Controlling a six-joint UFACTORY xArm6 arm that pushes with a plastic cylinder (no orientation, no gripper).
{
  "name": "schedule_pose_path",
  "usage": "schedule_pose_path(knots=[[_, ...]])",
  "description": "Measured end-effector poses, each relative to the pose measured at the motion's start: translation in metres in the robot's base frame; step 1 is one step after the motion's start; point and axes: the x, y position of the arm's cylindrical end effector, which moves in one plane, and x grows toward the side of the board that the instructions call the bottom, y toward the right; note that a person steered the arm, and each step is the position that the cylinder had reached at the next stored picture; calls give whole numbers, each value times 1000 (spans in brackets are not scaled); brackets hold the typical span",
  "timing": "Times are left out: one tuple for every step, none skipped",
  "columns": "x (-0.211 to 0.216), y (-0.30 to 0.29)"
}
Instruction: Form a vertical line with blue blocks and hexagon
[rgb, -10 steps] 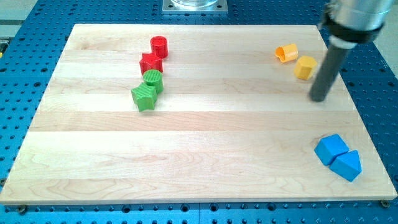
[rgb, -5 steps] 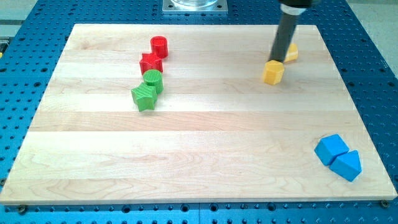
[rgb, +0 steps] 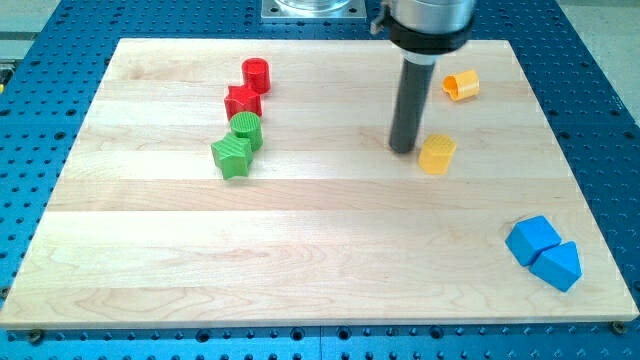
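My tip (rgb: 403, 149) rests on the board just left of a yellow hexagon block (rgb: 437, 155), close to it, right of centre. Two blue blocks lie at the view's bottom right, touching: a blue cube-like block (rgb: 532, 239) and a blue wedge-shaped block (rgb: 557, 266) below and right of it. The hexagon sits well above and to the left of the blue pair.
A second yellow block (rgb: 461, 85), a short open cylinder, lies near the top right. At upper left, a column: red cylinder (rgb: 256, 73), red star-like block (rgb: 243, 101), green cylinder (rgb: 246, 130), green ridged block (rgb: 232, 156). The wooden board (rgb: 300, 270) sits on a blue perforated table.
The rod swept from the right side to the left of the hexagon. The yellow hexagon has been pushed away from the other yellow block, leftward and down the board.
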Motion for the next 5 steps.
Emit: schedule_pose_path(knots=[[18,54],[31,54],[45,56],[64,71],[72,57]])
